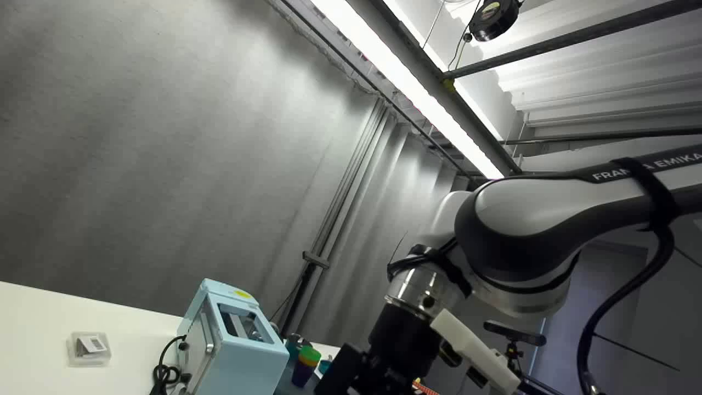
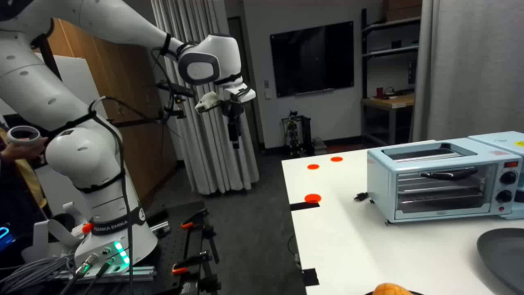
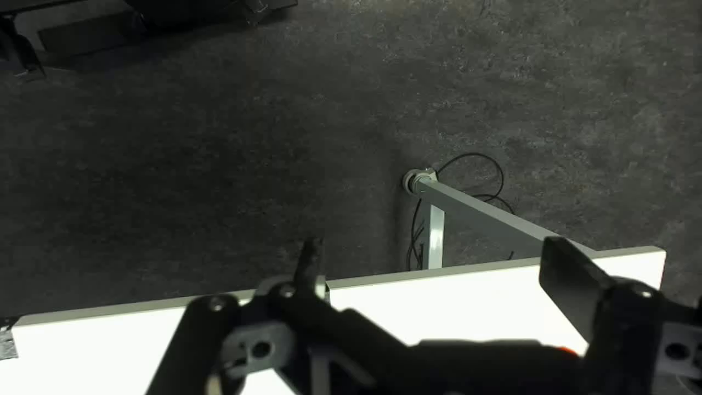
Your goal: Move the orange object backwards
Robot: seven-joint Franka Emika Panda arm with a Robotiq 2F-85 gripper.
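Observation:
A rounded orange object (image 2: 391,289) shows at the bottom edge of an exterior view, near the table's front; most of it is cut off. An orange patterned strip (image 1: 424,389) shows at the bottom of an exterior view beside the gripper; I cannot tell whether it is the same thing. My gripper (image 2: 234,137) hangs pointing down, high and off the table's edge, far from the orange object. In the wrist view the gripper (image 3: 436,263) is open, its two fingers wide apart with nothing between them. Floor and the table edge show beyond them.
A white table (image 2: 348,246) carries three flat orange-red discs (image 2: 312,198), a light blue toaster oven (image 2: 442,184) and a dark grey plate (image 2: 505,256). Stacked coloured cups (image 1: 305,366) stand by the oven. A clear box (image 1: 89,349) lies behind it. Table legs (image 3: 436,236) show below.

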